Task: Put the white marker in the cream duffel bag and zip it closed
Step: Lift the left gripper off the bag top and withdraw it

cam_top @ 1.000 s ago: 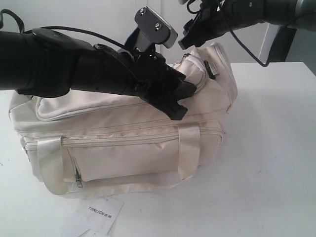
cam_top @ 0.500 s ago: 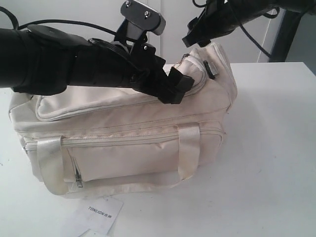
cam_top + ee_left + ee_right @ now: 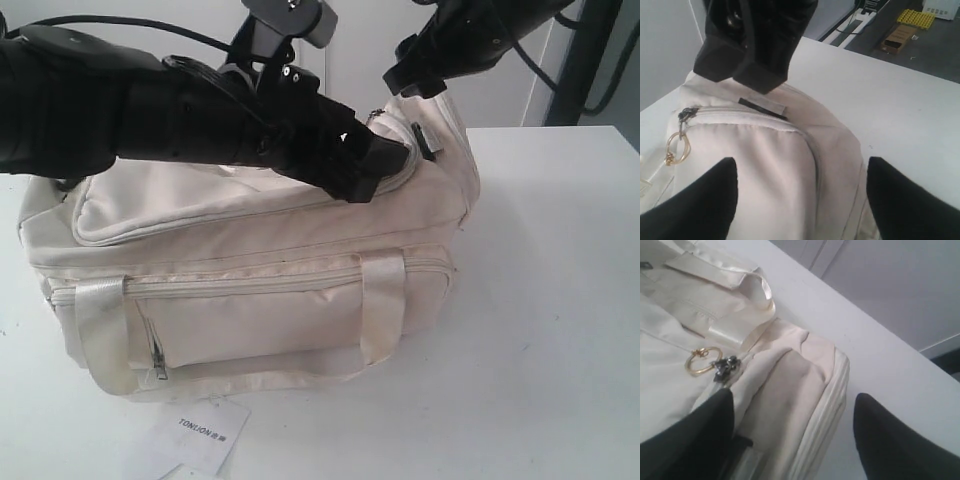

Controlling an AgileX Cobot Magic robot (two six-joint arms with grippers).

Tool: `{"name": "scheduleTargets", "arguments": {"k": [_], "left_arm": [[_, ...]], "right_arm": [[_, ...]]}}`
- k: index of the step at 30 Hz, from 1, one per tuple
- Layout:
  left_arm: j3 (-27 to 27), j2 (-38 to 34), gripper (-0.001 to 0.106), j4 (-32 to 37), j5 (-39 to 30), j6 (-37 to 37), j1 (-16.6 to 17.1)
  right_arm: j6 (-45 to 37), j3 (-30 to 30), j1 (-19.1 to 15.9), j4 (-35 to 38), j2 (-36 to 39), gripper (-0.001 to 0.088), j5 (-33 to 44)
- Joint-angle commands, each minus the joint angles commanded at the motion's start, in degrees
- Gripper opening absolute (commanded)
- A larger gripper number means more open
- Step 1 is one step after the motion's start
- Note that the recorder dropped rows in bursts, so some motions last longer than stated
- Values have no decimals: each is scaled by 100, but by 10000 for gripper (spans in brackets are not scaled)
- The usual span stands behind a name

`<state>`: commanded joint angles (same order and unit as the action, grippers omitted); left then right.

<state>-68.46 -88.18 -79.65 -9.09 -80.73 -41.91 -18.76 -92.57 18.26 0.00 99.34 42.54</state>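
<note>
The cream duffel bag (image 3: pixel 250 285) lies on the white table (image 3: pixel 550 300) with its top flap flat. Its zip slider (image 3: pixel 687 114), with a gold ring (image 3: pixel 677 150), sits at the bag's right end; the right wrist view shows that ring (image 3: pixel 702 360) too. My left gripper (image 3: pixel 382 160) hovers open over that end of the bag (image 3: pixel 770 175), with only fabric below its fingers (image 3: pixel 700 200). My right gripper (image 3: pixel 412 72) hangs open just above the same end (image 3: pixel 790 385). It holds nothing. The white marker is out of view.
A white "TONLION" paper card (image 3: pixel 205 430) lies on the table in front of the bag. A dark post (image 3: pixel 580 60) stands behind the table's right side. Beyond the table edge, a cardboard box (image 3: pixel 900 37) and a yellow object (image 3: pixel 915 17) lie on the floor.
My left gripper has risen off the bag's top and shifted right toward its end. The right gripper has drifted slightly right and up. The bag has not moved.
</note>
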Motion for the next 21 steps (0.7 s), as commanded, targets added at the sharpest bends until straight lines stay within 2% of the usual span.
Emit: {"name": "scheduleTargets", "arguments": {"k": [3,5,9,11,12,15,17,19,20,21], "left_arm": [[0,185,636,49,-204,0,0],[0,284,530,64,-305,0,0],[67,308,215,303,-398,0,0],[140,321,53,532,-501,0,0],[168,340,2,686,-570,0,0],[204,385,0,1140,-573,324,12],[204,482,0,1565,-581,790,168],[204,595,0,2195,-865,1385,470],[204,695,0,2715,-1197,1829,763],[204,801,0,3206,-1435,2272,1020]], "right_arm": [[0,0,0,0,-180,519,261],[0,0,0,0,-279,354,496],[-17,0,0,0,-369,91,999],[-146,0,0,0,-380,0,1262],[-207,0,0,0,-394,0,1352],[-377,0,0,0,-394,0,1628],[-377,0,0,60,-394,0,1638],[-400,0,-4,85,-394,0,1613],[-400,0,-113,0,-394,0,1551],[-400,0,-299,317,-377,0,1587]]}}
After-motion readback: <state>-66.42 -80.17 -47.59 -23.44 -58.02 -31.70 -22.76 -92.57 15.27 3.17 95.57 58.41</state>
